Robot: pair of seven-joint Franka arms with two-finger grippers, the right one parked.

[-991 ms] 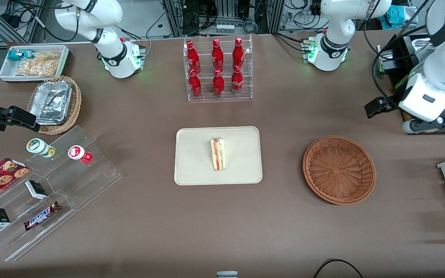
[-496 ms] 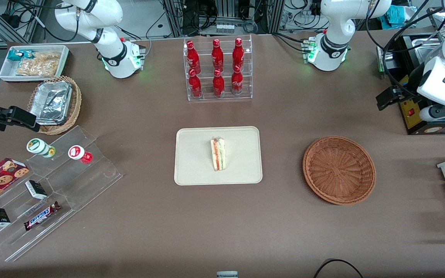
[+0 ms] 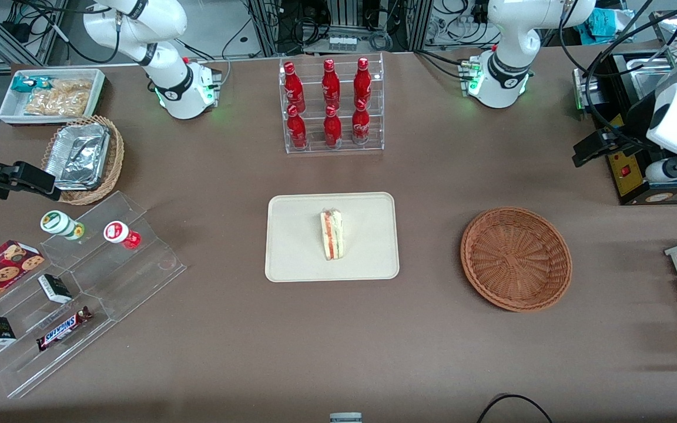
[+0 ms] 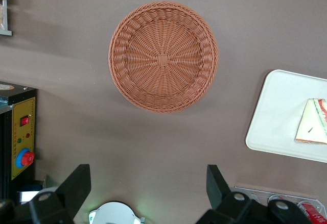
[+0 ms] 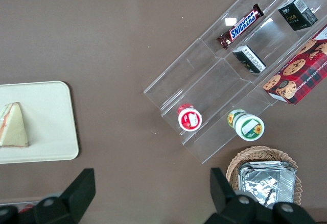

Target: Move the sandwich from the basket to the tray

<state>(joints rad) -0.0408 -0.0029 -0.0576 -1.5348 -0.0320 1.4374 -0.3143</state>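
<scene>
A Snickers bar [image 3: 63, 328] lies on the clear tiered stand [image 3: 80, 282], and red Coca-Cola bottles [image 3: 330, 100] fill an acrylic rack on the brown table [image 3: 227, 176]. The sandwich [image 3: 332, 234] rests on the cream tray [image 3: 291, 247], the wicker basket [image 3: 515, 258] beside it holding nothing. The gripper [image 4: 148, 185], fingers spread and holding nothing, hangs high at the working arm's end of the table, slightly higher than half a second ago.

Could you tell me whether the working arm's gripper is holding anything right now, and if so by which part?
Nothing is held. The gripper is open and empty, raised above the table toward the working arm's end; the sandwich lies on the tray, and the basket holds nothing.
</scene>
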